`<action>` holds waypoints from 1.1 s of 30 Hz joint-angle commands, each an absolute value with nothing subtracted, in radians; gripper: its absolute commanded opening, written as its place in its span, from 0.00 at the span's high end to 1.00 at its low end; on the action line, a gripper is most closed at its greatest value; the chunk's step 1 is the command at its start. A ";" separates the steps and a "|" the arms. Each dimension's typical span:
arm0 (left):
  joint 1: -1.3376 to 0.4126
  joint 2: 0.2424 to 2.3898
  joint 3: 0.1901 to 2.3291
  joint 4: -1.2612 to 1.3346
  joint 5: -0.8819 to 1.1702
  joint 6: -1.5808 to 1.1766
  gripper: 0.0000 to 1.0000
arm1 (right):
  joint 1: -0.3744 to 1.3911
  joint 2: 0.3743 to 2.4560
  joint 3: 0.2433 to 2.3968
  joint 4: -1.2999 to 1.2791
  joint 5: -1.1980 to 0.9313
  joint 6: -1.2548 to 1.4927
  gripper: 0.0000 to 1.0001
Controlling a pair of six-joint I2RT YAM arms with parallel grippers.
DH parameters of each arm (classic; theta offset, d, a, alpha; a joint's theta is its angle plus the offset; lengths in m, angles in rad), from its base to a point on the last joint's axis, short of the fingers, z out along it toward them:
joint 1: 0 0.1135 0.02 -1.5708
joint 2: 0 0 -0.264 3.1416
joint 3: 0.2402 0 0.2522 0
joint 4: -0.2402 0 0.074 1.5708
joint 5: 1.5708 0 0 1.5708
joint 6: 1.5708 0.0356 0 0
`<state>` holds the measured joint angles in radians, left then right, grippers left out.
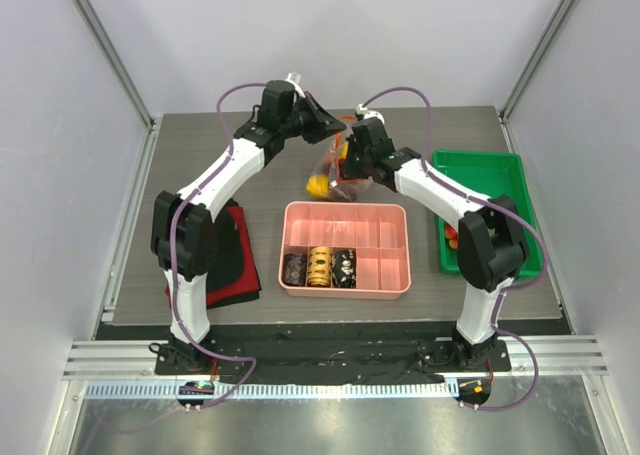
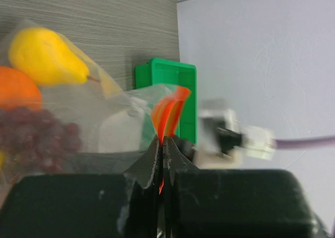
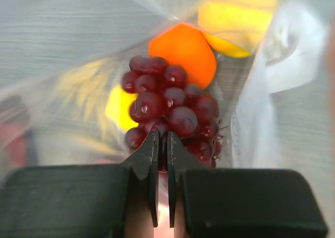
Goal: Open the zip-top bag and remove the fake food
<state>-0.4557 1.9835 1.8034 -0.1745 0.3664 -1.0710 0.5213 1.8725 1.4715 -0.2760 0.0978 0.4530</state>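
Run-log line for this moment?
left gripper: shut on zip-top bag strip | right gripper: shut on grapes in bag | fake food: inside bag

Bright, even light throughout
The overhead view was sharp with faint shadows; both wrist views were soft, with the zip-top bag (image 3: 272,97) hazy and glaring at right.

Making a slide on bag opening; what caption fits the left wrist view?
Left gripper shut on the red-orange zip strip of the zip-top bag; pear, orange and grapes inside; green tray behind.
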 commanded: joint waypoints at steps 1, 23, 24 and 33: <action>-0.430 1.964 1.783 -0.138 0.356 -1.052 1.00 | 0.522 1.715 1.557 -0.336 0.149 0.431 0.98; -0.422 1.957 1.741 -0.163 0.364 -1.020 1.00 | 0.512 1.493 1.827 -0.454 0.202 0.492 0.99; -0.422 1.956 1.738 -0.164 0.365 -1.016 1.00 | 0.509 1.476 1.815 -0.465 0.227 0.486 0.99; -0.414 1.950 1.740 -0.170 0.373 -1.005 1.00 | 0.341 1.293 1.669 -0.647 0.502 0.391 0.98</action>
<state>-0.4229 1.9835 1.7420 -0.1764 0.3637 -1.0344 0.4408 1.3724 1.7290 -0.5808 0.3302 0.4519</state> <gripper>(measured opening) 0.003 0.092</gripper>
